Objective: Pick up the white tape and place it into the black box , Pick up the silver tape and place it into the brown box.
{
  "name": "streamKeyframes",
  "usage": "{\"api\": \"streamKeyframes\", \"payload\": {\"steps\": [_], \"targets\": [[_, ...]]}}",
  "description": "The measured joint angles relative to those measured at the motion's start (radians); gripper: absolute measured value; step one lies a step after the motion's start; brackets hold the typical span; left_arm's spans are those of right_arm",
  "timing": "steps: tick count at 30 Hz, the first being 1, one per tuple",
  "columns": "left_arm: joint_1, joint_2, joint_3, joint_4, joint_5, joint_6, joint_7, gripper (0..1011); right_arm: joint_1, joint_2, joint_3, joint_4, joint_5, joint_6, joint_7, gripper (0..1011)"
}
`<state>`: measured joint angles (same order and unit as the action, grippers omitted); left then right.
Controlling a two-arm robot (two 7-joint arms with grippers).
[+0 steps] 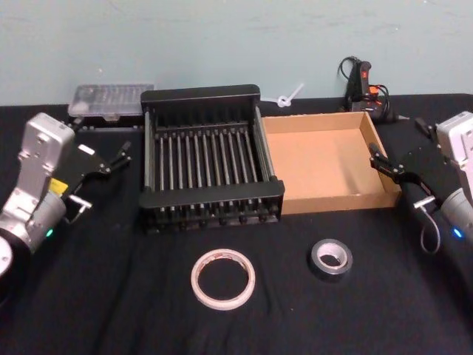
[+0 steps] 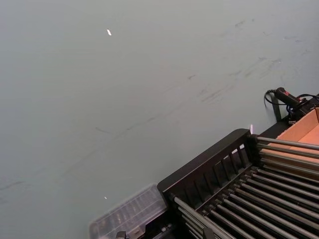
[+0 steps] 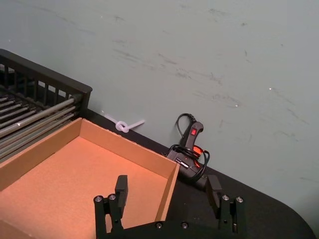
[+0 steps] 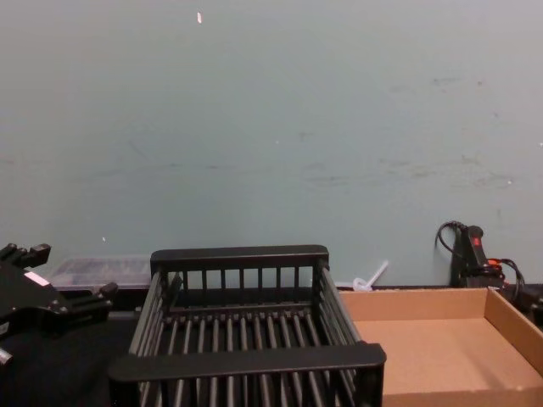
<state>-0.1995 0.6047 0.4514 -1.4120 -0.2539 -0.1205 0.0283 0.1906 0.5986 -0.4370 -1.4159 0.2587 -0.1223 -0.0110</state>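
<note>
The white tape (image 1: 222, 279) lies flat on the black cloth near the front, before the black box (image 1: 199, 95). To its right lies the smaller silver tape (image 1: 330, 259), in front of the brown box (image 1: 325, 163). The two boxes stand side by side, both with nothing in them. At the left of the table my left gripper (image 1: 117, 157) hovers open beside the black box (image 4: 246, 254). My right gripper (image 1: 388, 164) is open by the brown box's right wall (image 3: 167, 188). Neither gripper holds anything, and both are well behind the tapes.
A clear plastic case (image 1: 111, 100) sits behind the black box at the back left. A black-and-red corded tool (image 1: 362, 85) and a white plastic tie (image 1: 288, 96) lie by the green wall behind the brown box.
</note>
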Motion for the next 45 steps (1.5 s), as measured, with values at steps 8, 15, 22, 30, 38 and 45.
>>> {"api": "streamKeyframes", "payload": {"steps": [8, 15, 22, 30, 38, 45], "targets": [[0.000, 0.000, 0.000, 0.000, 0.000, 0.000, 0.000, 1001, -0.031, -0.004, 0.029, -0.030, 0.028, 0.004, 0.040, 1002], [0.000, 0.000, 0.000, 0.000, 0.000, 0.000, 0.000, 1001, -0.077, 0.007, 0.057, -0.087, 0.075, 0.034, 0.092, 1002], [0.000, 0.000, 0.000, 0.000, 0.000, 0.000, 0.000, 1001, -0.128, 0.028, 0.079, -0.150, 0.112, 0.070, 0.141, 1002], [0.000, 0.000, 0.000, 0.000, 0.000, 0.000, 0.000, 1001, -0.198, 0.060, 0.103, -0.230, 0.149, 0.125, 0.198, 1002], [0.000, 0.000, 0.000, 0.000, 0.000, 0.000, 0.000, 1001, -0.243, 0.079, 0.119, -0.277, 0.171, 0.187, 0.240, 1002], [0.000, 0.000, 0.000, 0.000, 0.000, 0.000, 0.000, 1001, -0.265, 0.093, 0.126, -0.301, 0.181, 0.254, 0.275, 1002]]}}
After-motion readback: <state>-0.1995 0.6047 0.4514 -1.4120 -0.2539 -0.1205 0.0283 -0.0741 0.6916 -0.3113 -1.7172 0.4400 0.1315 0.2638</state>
